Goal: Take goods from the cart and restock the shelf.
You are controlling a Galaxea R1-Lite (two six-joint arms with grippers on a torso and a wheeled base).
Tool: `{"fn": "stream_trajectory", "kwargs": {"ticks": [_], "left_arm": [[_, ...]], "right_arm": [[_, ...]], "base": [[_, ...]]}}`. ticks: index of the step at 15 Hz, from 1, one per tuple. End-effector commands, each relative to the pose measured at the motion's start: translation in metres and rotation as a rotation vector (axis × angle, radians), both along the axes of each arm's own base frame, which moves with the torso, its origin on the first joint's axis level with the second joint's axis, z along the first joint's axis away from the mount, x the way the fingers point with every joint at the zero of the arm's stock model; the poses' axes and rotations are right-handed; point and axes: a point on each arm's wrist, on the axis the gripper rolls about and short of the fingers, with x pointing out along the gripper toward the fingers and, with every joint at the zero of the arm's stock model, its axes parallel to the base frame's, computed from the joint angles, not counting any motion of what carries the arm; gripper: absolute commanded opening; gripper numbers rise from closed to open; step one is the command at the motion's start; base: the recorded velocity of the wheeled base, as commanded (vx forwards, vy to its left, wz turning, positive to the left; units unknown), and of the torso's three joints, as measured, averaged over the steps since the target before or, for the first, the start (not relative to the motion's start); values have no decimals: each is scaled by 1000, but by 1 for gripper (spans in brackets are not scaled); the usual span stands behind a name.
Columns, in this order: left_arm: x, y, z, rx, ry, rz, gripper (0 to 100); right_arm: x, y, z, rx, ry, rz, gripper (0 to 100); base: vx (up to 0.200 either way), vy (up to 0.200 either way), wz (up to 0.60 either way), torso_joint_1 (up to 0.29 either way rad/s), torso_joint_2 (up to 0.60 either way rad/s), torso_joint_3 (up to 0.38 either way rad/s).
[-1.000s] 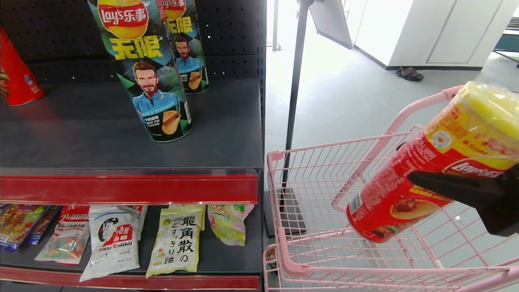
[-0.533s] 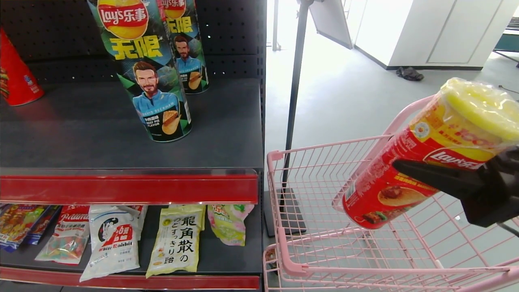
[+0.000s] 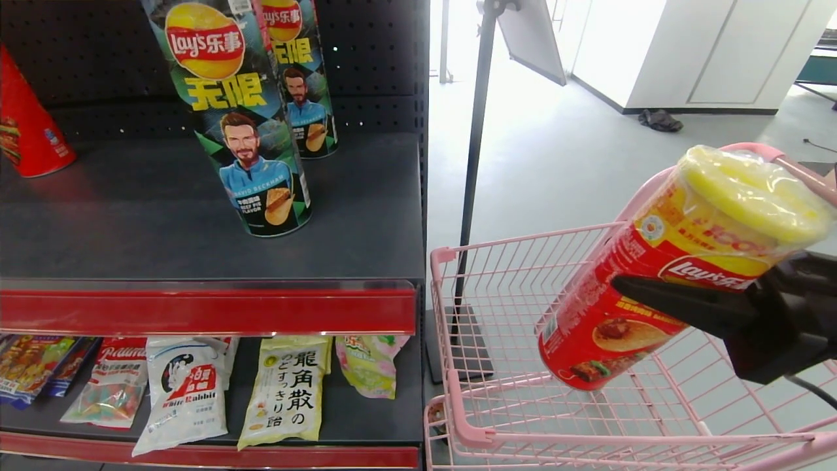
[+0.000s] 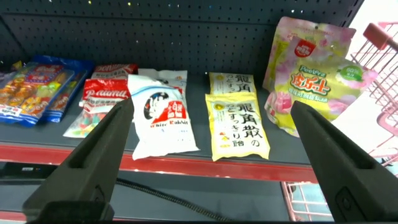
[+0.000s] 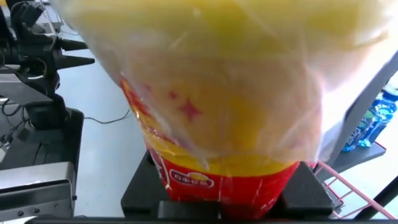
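A red and yellow chip can [image 3: 605,327] with a yellow lid hangs tilted above the pink cart [image 3: 516,261], lid end up and to the right. My right gripper [image 3: 680,297] is shut on its upper part; one black finger [image 3: 673,306] crosses the label. In the right wrist view the can [image 5: 236,112] looms close, with the right gripper [image 5: 224,193] clamped around it. The upper shelf [image 3: 131,229] is at the left. My left gripper [image 4: 211,104] stands open in front of the lower shelf [image 4: 186,165], holding nothing.
Two tall green chip cans [image 3: 245,131] [image 3: 304,85] and a red can [image 3: 29,131] stand on the upper shelf. Snack bags [image 3: 281,389] lie on the lower shelf. A black pole [image 3: 474,163] rises between shelf and cart. Bare shelf lies left of the green cans.
My right gripper has carried the can leftward, toward the shelf. The head camera has shifted slightly, so the shelf sits a little lower in the picture.
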Motion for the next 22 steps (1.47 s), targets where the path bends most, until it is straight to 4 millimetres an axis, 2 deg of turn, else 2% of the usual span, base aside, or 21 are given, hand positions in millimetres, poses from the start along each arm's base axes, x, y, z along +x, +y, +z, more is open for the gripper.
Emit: {"fn": "stream_trajectory", "kwargs": {"ticks": [1,9,16,22], "left_arm": [[0,0,0,0,0,0,100],[0,0,0,0,0,0,100],[0,0,0,0,0,0,100],[0,0,0,0,0,0,100]], "right_arm": [[1,0,3,4,-11,0,0],[-6,-3,8,15,-28,-3,0],[-7,-3,4,11,-15,-6,0],[-14,-12,-10,-4,23,-35,0]], "base": [[0,0,0,139,-403,-251],[0,0,0,199,-527,-329],[0,0,0,231,-538,-315],[0,0,0,19,-44,-25]]}}
